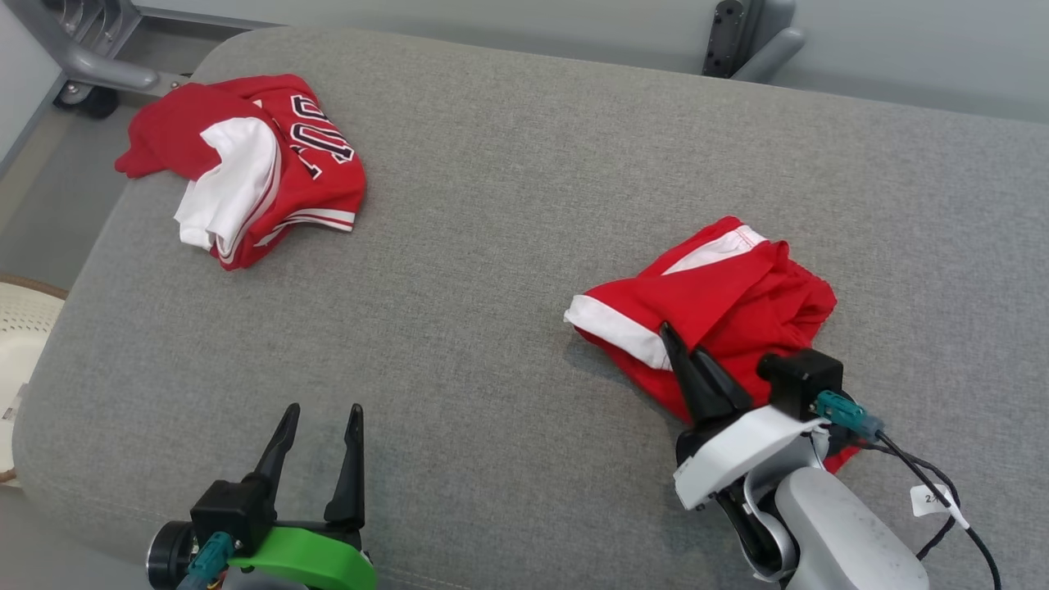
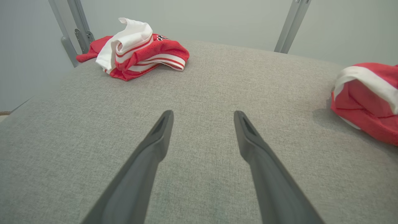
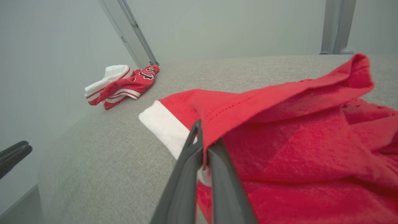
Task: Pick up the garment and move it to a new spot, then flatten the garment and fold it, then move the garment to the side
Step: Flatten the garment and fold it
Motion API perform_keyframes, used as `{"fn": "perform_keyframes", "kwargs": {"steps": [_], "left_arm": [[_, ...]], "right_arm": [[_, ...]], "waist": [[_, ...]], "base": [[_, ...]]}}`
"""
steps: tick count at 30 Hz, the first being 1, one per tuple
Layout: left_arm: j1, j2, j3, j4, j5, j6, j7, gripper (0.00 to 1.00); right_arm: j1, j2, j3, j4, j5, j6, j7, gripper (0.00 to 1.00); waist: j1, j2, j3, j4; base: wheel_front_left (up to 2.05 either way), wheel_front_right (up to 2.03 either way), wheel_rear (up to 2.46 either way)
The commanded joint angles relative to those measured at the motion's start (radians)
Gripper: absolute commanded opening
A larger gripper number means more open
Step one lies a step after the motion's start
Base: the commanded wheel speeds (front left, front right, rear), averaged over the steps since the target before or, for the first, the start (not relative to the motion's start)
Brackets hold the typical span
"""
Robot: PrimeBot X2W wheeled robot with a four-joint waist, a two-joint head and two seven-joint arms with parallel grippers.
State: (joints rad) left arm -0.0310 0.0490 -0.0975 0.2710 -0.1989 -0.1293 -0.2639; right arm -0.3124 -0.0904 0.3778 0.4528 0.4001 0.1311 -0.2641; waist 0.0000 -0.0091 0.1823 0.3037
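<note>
Head view: we are pinching the red shorts (image 1: 729,295) on the right of the grey cushion (image 1: 508,246) with our right gripper (image 1: 682,340). Left wrist view: our left gripper (image 2: 202,113) is hanging wide open, holding nothing. Right wrist view: our fingers (image 3: 186,174) are squeezing tight on the shorts' edge

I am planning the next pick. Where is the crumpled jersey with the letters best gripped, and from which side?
Probably the white fold of the jersey: it stands raised above the red cloth, so the open left end effector can pinch it from above, coming in from the near side over bare cushion.
</note>
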Motion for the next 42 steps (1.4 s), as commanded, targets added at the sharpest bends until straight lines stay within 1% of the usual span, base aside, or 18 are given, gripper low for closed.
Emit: {"fn": "perform_keyframes", "kwargs": {"steps": [1, 4, 6, 9, 14, 16, 19, 22, 26, 30, 32, 36, 39, 40, 41, 42], "left_arm": [[-0.006, 0.003, -0.002, -0.001, -0.007, -0.002, -0.001, 1.00], [-0.004, 0.003, -0.011, 0.002, -0.014, -0.002, -0.001, 1.00], [-0.007, 0.003, -0.015, 0.009, -0.013, -0.002, -0.001, 1.00], [-0.018, 0.003, -0.032, 0.024, -0.019, -0.002, -0.001, 1.00], [-0.034, 0.003, -0.085, 0.046, -0.036, -0.002, -0.001, 1.00], [-0.028, 0.003, -0.083, 0.049, -0.040, -0.002, -0.001, 1.00], [-0.005, 0.003, -0.074, 0.061, -0.038, -0.002, -0.001, 1.00], [0.010, 0.002, -0.057, 0.062, -0.036, -0.002, -0.001, 1.00], [0.021, 0.002, -0.049, 0.065, -0.035, -0.002, -0.001, 1.00], [0.000, 0.003, -0.058, 0.059, -0.035, -0.002, -0.001, 1.00], [-0.012, 0.003, -0.064, 0.054, -0.034, -0.002, -0.001, 1.00], [-0.028, 0.003, -0.078, 0.052, -0.024, -0.002, -0.001, 1.00], [-0.034, 0.003, -0.079, 0.058, -0.020, -0.002, -0.001, 1.00], [-0.036, 0.003, -0.081, 0.061, -0.016, -0.002, -0.001, 1.00], [-0.037, 0.003, -0.082, 0.063, -0.015, -0.002, -0.001, 1.00], [-0.036, 0.003, -0.082, 0.066, -0.015, -0.002, -0.001, 1.00]], "right_arm": [[0.009, -0.004, 0.005, -0.029, 0.013, -0.001, 0.000, 0.00], [-0.026, -0.007, 0.070, -0.074, 0.030, 0.000, 0.000, 0.00], [-0.094, -0.012, 0.120, -0.090, 0.040, 0.000, 0.000, 0.00], [-0.212, 0.003, 0.176, -0.097, 0.057, 0.000, 0.000, 0.00], [-0.419, 0.021, 0.196, -0.148, 0.082, 0.000, 0.000, 0.00], [-0.468, 0.025, 0.200, -0.176, 0.091, 0.000, 0.000, 0.00], [-0.495, 0.012, 0.197, -0.189, 0.096, 0.000, 0.000, 0.00], [-0.442, -0.031, 0.198, -0.180, 0.104, -0.001, 0.000, 0.00], [-0.331, -0.128, 0.203, -0.127, 0.128, -0.001, 0.000, 0.00], [-0.201, -0.221, 0.133, -0.054, 0.137, -0.001, 0.000, 0.00], [-0.151, -0.255, 0.087, -0.028, 0.138, -0.001, 0.000, 0.00], [-0.087, -0.302, 0.018, 0.038, 0.119, -0.001, 0.000, 0.00], [-0.091, -0.306, -0.040, 0.082, 0.104, -0.001, 0.000, 0.00], [-0.095, -0.303, -0.066, 0.101, 0.093, -0.001, 0.000, 0.44], [-0.101, -0.295, -0.095, 0.118, 0.076, -0.001, 0.000, 1.00], [-0.107, -0.280, -0.123, 0.124, 0.060, -0.001, 0.000, 1.00]], "waist": [[0.0000, 0.0091, -0.005, -0.009], [0.0000, 0.0091, -0.008, -0.022], [0.0000, 0.0091, -0.013, -0.028], [0.0000, 0.0091, -0.021, -0.021], [0.0000, 0.0091, -0.029, 0.037], [0.0000, 0.0091, -0.031, 0.056], [0.0000, 0.0091, -0.034, 0.068], [0.0000, 0.0091, -0.031, 0.057], [0.0000, 0.0091, -0.027, 0.017], [0.0000, 0.0091, -0.021, -0.028], [0.0000, 0.0091, -0.019, -0.048], [0.0000, 0.0091, -0.020, -0.077], [0.0000, 0.0091, -0.021, -0.090], [0.0000, 0.0091, -0.022, -0.092], [0.0000, 0.0091, -0.023, -0.094], [0.0000, 0.0091, -0.027, -0.096]], "base": [[0.00, 0.00, 0.00], [0.00, 0.00, 0.00], [0.00, 0.00, 0.00], [0.00, 0.00, 0.00], [0.00, 0.00, 0.00], [0.00, 0.00, 0.00], [0.00, 0.00, 0.00], [0.00, 0.00, 0.00], [0.00, 0.00, 0.00], [0.00, 0.00, 0.00], [0.00, 0.00, 0.00], [0.00, 0.00, 0.00], [0.00, 0.00, 0.00], [0.00, 0.00, 0.00], [0.00, 0.00, 0.00], [0.00, 0.00, 0.00]]}}
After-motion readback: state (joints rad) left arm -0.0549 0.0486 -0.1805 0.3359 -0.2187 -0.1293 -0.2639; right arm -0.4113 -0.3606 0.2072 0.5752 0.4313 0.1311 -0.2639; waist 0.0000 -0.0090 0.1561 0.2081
